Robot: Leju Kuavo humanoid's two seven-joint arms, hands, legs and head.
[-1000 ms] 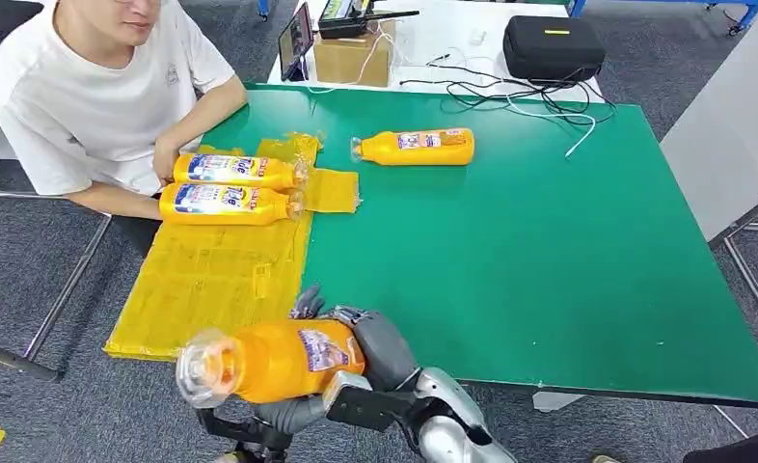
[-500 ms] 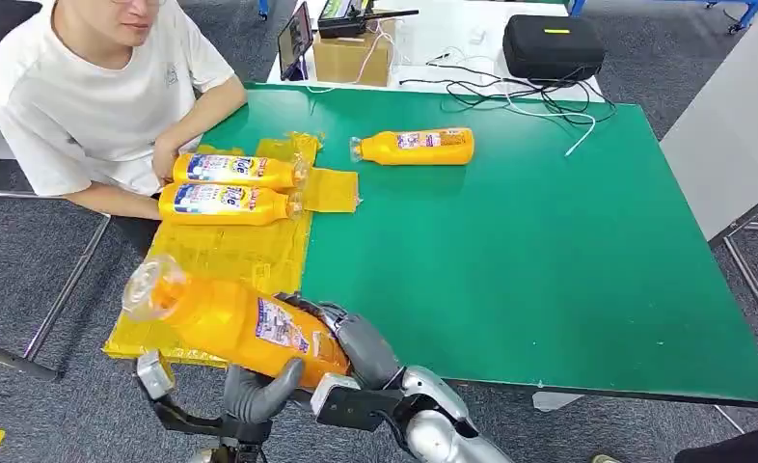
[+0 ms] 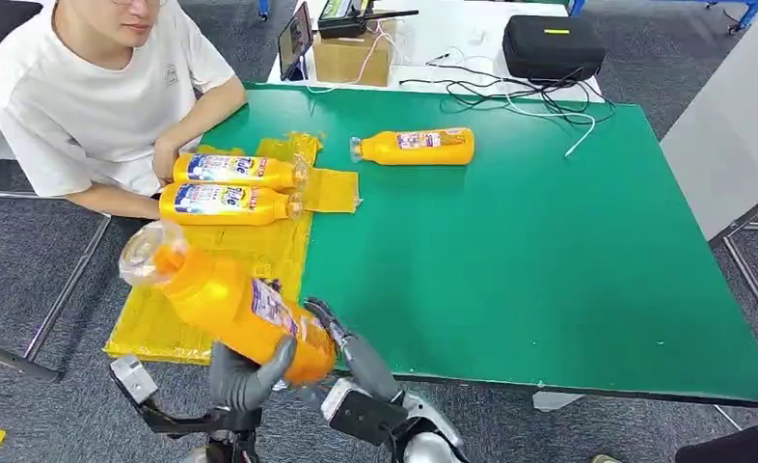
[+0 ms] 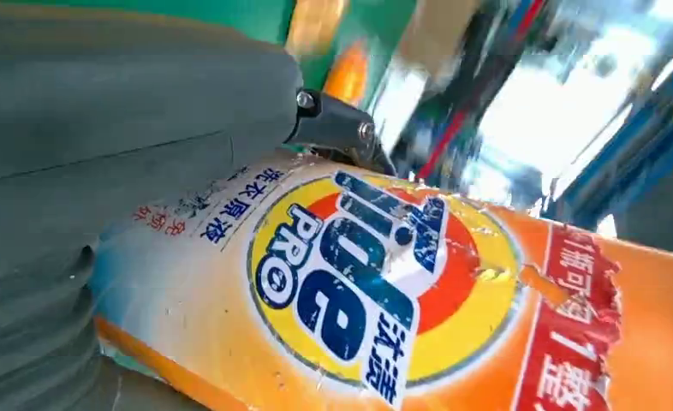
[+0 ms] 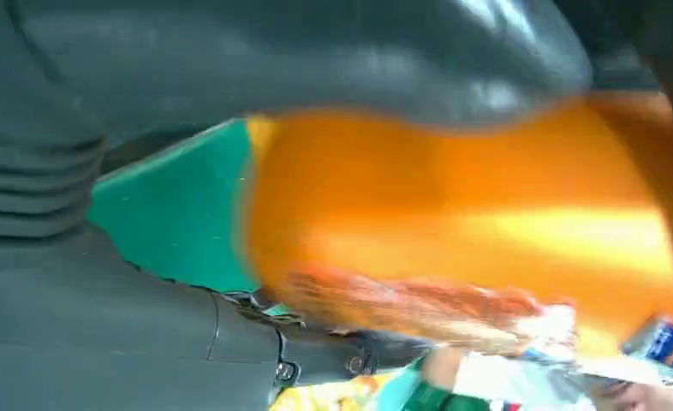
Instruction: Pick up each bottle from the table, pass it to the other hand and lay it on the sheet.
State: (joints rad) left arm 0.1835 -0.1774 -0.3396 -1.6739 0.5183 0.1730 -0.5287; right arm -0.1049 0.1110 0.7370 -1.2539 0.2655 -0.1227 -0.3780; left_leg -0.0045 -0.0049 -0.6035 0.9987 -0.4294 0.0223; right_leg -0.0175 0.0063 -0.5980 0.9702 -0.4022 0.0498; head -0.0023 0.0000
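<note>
Head view puts the held bottle (image 3: 229,307) at your near edge of the green surface (image 3: 549,260), tilted, with its clear cap end up and toward the yellow sheet (image 3: 221,270) and its base low between both hands. Your left hand (image 3: 245,371) grips it from below, grey thumb curled up against the orange body near the label. Your right hand (image 3: 351,352) lies against the base end, dark fingers (image 3: 319,313) reaching along its side; you cannot tell whether they clamp it or only touch. Left wrist view shows the bottle's label (image 4: 376,291) pressed right against the grey hand cover. Right wrist view, blurred, shows the orange body (image 5: 470,223) lying under the grey thumb (image 5: 316,60).

Two more bottles (image 3: 230,188) lie side by side on the sheet's far end, just beside a seated person's forearm (image 3: 124,201). Another bottle (image 3: 414,147) lies on the bare surface, well apart from the hands.
</note>
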